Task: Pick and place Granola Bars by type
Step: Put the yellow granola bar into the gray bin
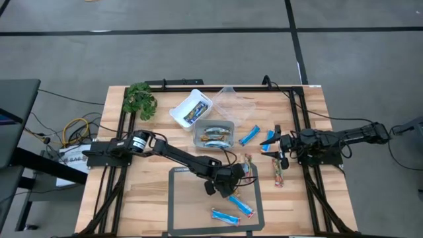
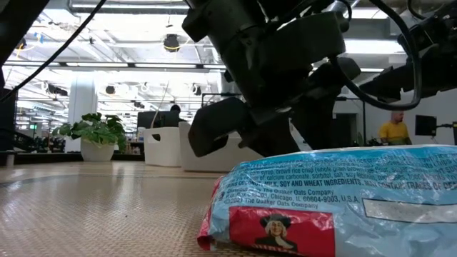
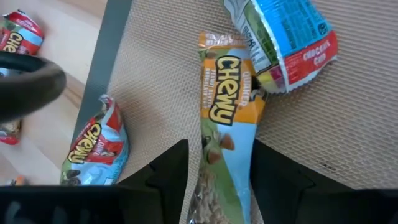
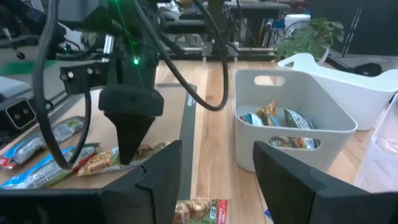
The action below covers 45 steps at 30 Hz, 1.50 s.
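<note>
One orange-and-blue Chewy bar (image 3: 225, 140) lay on grey mat (image 3: 348, 137) | long axis ran straight out between left gripper (image 3: 217, 180) fingers | jaws straddled its near end, still part open | right gripper (image 4: 214, 177) spread, empty, near tub (image 4: 292, 124)

We see two dark arms. The left arm (image 1: 165, 151) is black, with one shiny silver ring close to its base beside the table (image 1: 152, 205). Thin black cables loop along it. The right arm (image 1: 337, 137) is black too, made of round chunky parts. Each gripper has two flat black fingers (image 3: 168, 177) with slanted edges. A small green light glows on the left arm's wrist.
</note>
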### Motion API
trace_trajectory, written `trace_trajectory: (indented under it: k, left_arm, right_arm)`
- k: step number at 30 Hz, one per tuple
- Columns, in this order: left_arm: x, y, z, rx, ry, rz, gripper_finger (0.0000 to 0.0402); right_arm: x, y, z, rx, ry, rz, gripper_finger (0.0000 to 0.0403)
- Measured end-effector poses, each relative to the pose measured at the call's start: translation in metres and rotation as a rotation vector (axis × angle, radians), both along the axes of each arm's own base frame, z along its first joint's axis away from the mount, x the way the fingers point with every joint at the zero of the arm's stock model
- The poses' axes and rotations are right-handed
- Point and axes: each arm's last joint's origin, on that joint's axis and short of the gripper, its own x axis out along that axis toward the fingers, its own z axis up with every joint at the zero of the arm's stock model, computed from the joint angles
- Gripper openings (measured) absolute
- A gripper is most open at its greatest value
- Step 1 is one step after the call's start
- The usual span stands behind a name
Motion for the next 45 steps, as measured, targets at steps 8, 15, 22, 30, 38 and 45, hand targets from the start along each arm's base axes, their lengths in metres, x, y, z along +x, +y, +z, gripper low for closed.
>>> trace_trajectory:
  k: [8, 15, 22, 30, 38, 45]
  left_arm:
    - [0.0, 0.001, -0.001, -0.011, 0.015, -0.006, 0.0081]
    - [-0.001, 0.001, -0.001, -0.026, 0.02, 0.013, 0.0025]
    - [-0.002, 0.005, 0.026, -0.065, -0.034, 0.051, 0.0055]
    - [-0.015, 0.033, 0.08, -0.12, -0.075, 0.205, 0.0058]
    - [-0.033, 0.085, 0.107, -0.151, 0.018, 0.409, 0.0055]
    - [-0.034, 0.099, 0.107, -0.141, 0.034, 0.475, 0.0055]
  right_arm:
    - [0.0, 0.0, 0.0, 0.0, 0.002, 0.0, 0.0191]
    - [0.0, 0.0, 0.0, 0.0, 0.003, 0.0, 0.0191]
    - [0.0, 0.0, 0.0, 0.0, 0.002, 0.0, 0.0191]
    - [0.0, 0.0, 0.0, 0.0, 0.002, 0.0, 0.0191]
    - [0.0, 0.0, 0.0, -0.001, 0.005, 0.0, 0.0191]
    - [0.0, 0.0, 0.0, 0.0, 0.005, 0.0, 0.0191]
